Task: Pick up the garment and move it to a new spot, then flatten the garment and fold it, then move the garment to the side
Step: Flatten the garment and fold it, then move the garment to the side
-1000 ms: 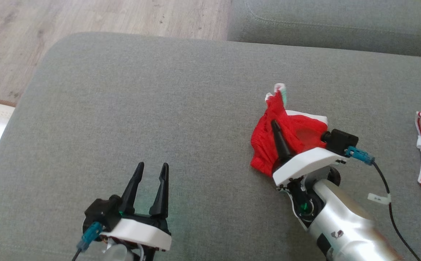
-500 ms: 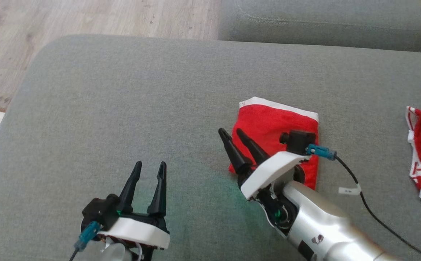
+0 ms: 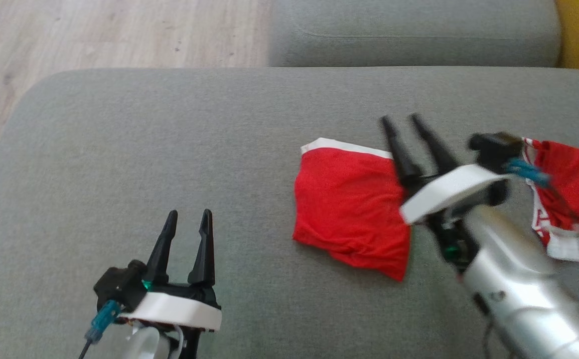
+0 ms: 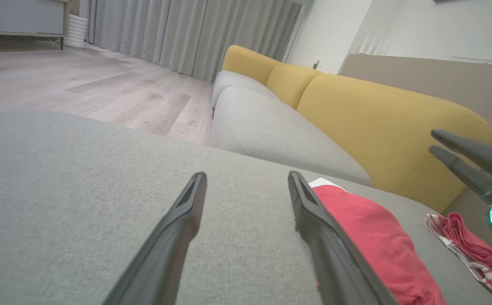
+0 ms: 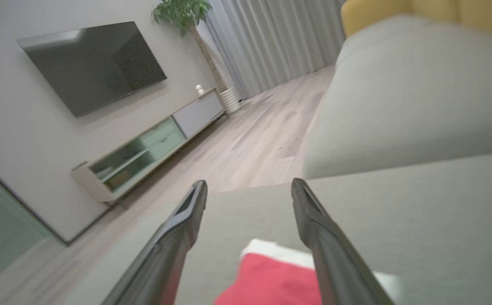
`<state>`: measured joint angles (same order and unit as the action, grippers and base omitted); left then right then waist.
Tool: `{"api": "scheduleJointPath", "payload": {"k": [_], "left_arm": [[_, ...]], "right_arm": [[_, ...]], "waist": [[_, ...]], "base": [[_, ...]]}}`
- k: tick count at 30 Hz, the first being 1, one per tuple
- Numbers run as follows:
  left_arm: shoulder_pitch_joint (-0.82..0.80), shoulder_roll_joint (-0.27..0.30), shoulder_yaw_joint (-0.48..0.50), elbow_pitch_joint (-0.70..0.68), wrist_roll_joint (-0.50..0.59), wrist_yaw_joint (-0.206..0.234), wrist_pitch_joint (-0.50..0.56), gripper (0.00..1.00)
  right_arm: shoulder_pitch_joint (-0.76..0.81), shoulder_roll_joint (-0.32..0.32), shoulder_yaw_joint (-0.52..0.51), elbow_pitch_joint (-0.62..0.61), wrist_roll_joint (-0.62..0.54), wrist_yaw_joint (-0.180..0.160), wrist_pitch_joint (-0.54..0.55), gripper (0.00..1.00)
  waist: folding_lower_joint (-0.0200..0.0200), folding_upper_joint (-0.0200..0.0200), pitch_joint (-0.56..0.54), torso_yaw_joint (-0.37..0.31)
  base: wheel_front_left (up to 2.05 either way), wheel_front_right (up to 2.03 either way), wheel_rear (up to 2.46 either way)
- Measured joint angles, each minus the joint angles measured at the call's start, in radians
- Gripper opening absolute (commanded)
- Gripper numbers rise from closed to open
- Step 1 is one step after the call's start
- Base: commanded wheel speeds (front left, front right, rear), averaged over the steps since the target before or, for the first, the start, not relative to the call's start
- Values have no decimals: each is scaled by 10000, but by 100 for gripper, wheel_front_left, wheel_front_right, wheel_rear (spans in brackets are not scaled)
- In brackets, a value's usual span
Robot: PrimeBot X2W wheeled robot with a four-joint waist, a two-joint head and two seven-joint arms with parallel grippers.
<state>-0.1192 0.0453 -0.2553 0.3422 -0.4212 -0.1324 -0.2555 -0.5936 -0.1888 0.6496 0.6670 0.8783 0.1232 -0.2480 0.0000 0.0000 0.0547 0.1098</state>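
Folded garment (image 3: 349, 209) lies beside the right claw (image 3: 399, 118), fingers apart

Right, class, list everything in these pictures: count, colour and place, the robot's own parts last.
folded garment: one, red, white band, mid-cushion
second garment: one, red and white, cushion's right edge
cushion: one, grey, under both garments
sofa seat: one, grey, beyond the cushion
sofa back: one, yellow, behind that seat
floor: one, pale wood, beyond the cushion
curtains: one set, grey, far wall
television: one, black, wall-mounted
cabinet: one, pale, below the television
plant: one, green, beside the curtains
left gripper: one, dark, open over the cushion
right gripper: one, dark, open beside the folded garment
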Motion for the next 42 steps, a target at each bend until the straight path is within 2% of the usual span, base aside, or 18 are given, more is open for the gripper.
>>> {"api": "scheduleJointPath", "payload": {"k": [2, 6, 10, 16, 24, 42], "left_arm": [[0, -2, 25, -140, 48, 0, 0, 100], [0, -2, 88, -433, 90, 0, 2, 100], [0, 0, 222, -621, 90, 0, 0, 100], [30, -4, 215, -656, 90, 0, 0, 100], [285, -6, -6, -646, 272, 0, 0, 100], [443, 0, -75, -650, 261, 0, 2, 100]], "right_arm": [[278, -257, -905, -286, -1237, 0, 0, 100], [1428, -259, -2640, -917, -3271, 0, -27, 100], [2535, 48, -3946, -1685, -5076, 0, -27, 100], [3638, 890, -5185, -2721, -6633, 0, -29, 100], [4673, 1273, -5779, -3114, -7398, 0, -29, 100], [4622, 1335, -5739, -2853, -7183, 0, -29, 100]], "waist": [[0, 0, -11, -154], [0, 0, -15, -445], [0, 0, -3, -706], [0, 0, -6, -1020], [0, 0, -20, -1181], [0, 0, 144, -969]], "base": [[0, 0, 0], [0, 0, 0], [0, 0, 0], [0, 0, 0], [0, 0, 0], [0, 0, 0]]}}
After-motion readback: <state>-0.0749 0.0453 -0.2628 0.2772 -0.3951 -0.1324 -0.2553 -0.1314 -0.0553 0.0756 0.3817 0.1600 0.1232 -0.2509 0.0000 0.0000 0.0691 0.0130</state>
